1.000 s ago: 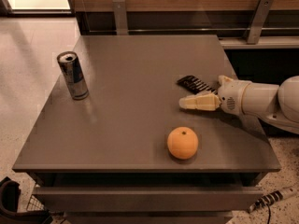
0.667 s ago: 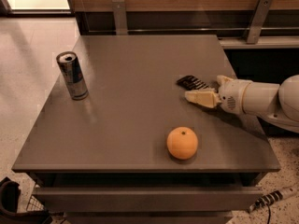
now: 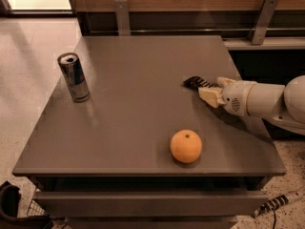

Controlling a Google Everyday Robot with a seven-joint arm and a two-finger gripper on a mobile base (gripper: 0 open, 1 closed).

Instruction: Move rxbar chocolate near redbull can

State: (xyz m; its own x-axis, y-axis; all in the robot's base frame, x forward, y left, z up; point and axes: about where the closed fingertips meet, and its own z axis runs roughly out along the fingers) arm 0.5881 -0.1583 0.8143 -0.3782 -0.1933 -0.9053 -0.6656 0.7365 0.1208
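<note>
The rxbar chocolate [image 3: 194, 83] is a flat black bar lying on the grey table [image 3: 143, 109], right of its middle. My gripper [image 3: 214, 88] reaches in from the right at the bar's right end and hides that end. Its cream fingers [image 3: 208, 95] are closed, one on each side of the bar's end. They touch it. The redbull can [image 3: 74, 77], silver and blue with a silver top, stands upright near the table's left edge, far from the bar.
A round orange [image 3: 186, 146] sits near the table's front edge, below and left of the gripper. A wooden wall with metal brackets [image 3: 122, 14] runs behind the table. A bag [image 3: 14, 209] lies on the floor at front left.
The gripper has stayed nearly in place and closed its fingers at the bar's right end. The bar, can and orange have not moved.
</note>
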